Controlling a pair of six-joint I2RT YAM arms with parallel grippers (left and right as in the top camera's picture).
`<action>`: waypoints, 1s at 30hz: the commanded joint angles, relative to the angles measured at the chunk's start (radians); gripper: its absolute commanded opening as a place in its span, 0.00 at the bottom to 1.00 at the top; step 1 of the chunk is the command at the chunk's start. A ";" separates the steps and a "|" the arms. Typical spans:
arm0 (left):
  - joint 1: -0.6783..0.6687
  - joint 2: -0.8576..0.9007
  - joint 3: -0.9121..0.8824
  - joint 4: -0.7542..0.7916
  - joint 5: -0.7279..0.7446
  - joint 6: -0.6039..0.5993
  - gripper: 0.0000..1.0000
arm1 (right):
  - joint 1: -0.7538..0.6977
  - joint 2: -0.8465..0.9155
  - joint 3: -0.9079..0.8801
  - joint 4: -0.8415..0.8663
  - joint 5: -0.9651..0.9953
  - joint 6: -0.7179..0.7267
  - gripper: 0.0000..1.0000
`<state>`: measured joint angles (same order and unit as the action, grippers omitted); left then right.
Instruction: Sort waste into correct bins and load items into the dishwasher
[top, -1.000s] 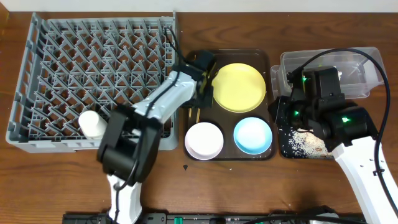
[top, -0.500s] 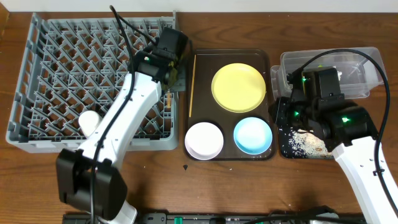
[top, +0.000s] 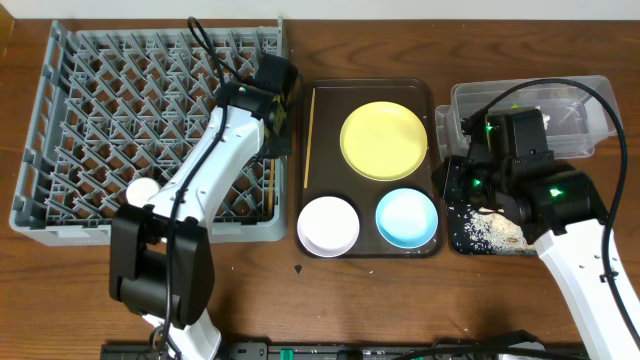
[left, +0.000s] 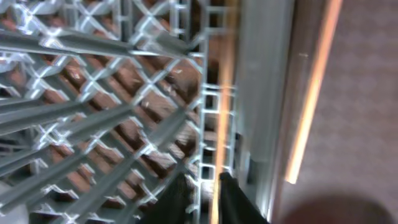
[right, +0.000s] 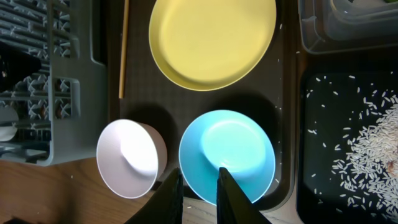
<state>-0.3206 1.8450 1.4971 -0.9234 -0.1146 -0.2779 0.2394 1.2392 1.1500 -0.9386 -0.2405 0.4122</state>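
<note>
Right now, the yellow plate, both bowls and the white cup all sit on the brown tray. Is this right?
Not the white cup: the overhead view shows it in the grey dish rack. The yellow plate, pinkish-white bowl and light blue bowl sit on the brown tray.

Left wrist view was motion-smeared. You got the dish rack (left: 124, 112) only as streaked bars, and a chopstick (left: 314, 93) as an orange blur at 3 o'clock. The left gripper (left: 208, 199) was cut off at 6 o'clock, so its grip was unreadable. Overhead, the left arm (top: 215, 165) covered part of the white cup (top: 138, 188). Right wrist view cropped the clear tub (right: 348, 25) at 1 o'clock and the black tray (right: 317, 193) at 3 o'clock.
</note>
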 joint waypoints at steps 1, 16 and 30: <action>-0.023 -0.099 0.048 0.047 0.196 0.014 0.23 | -0.003 0.003 -0.002 -0.001 -0.011 -0.002 0.17; -0.198 0.134 0.040 0.260 -0.064 0.106 0.40 | -0.003 0.003 -0.002 -0.001 -0.011 -0.002 0.18; -0.161 0.356 0.040 0.365 -0.074 0.116 0.41 | -0.002 0.003 -0.002 -0.001 -0.012 -0.002 0.18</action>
<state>-0.4850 2.1628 1.5330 -0.5526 -0.1970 -0.1780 0.2394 1.2392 1.1500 -0.9390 -0.2409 0.4122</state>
